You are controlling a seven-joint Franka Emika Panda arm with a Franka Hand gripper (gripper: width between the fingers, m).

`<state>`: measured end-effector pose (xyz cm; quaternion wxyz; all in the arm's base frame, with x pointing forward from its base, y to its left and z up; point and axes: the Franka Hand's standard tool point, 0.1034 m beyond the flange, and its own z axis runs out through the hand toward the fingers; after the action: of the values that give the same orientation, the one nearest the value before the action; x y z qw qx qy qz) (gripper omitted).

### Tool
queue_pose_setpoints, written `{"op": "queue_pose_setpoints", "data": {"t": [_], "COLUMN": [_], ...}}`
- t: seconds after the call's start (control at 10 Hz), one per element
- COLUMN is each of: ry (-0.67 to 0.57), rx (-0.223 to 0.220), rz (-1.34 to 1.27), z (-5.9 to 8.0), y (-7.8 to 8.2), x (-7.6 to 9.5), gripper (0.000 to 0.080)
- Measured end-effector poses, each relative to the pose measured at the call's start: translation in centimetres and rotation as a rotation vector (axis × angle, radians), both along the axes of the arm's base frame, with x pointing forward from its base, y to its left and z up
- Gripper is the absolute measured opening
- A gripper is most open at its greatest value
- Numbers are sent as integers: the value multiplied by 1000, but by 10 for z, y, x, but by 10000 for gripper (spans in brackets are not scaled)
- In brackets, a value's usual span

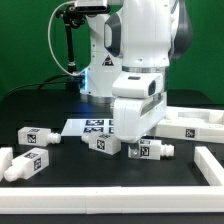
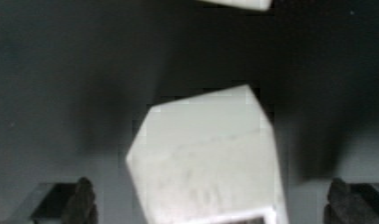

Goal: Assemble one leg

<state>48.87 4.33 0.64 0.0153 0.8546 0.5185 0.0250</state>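
Note:
Four white legs with marker tags lie on the black table: two at the exterior view's left (image 1: 35, 137) (image 1: 20, 163), one in the middle (image 1: 103, 143) and one just right of it (image 1: 155, 150). My gripper (image 1: 134, 147) hangs low over the last one. In the wrist view the gripper (image 2: 212, 205) is open wide. Its dark fingers (image 2: 70, 200) stand well apart on either side of a chunky white leg (image 2: 207, 150) without touching it. Only the edge of one of that leg's tags shows there.
The marker board (image 1: 90, 125) lies behind the middle leg. The large flat white panel (image 1: 195, 125) sits at the exterior view's right. A white border rail runs along the front (image 1: 100, 205) and right (image 1: 212, 165). Another white piece shows at the wrist view's edge (image 2: 239, 4).

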Motion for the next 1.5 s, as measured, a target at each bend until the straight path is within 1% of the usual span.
{"op": "queue_pose_setpoints", "data": {"t": [0.1, 0.2, 0.4, 0.6, 0.7, 0.8, 0.9, 1.0, 1.1, 1.2, 1.3, 1.5], "ry": [0, 0, 1, 7, 36, 30, 25, 17, 15, 25, 33, 32], "rx": [0, 0, 0, -2, -12, -16, -22, -29, -34, -34, -35, -34], "rz": [1, 0, 0, 0, -15, -20, -12, 3, 7, -32, -58, -48], "z": [0, 0, 0, 1, 12, 32, 53, 69, 73, 68, 66, 66], "y": [0, 0, 0, -2, -11, -17, -26, -44, -71, -98, -109, -105], "x": [0, 0, 0, -1, -9, -19, -35, -53, -76, -100, -105, -104], "gripper": [622, 622, 265, 264, 264, 264, 264, 264, 264, 264, 265, 265]}}
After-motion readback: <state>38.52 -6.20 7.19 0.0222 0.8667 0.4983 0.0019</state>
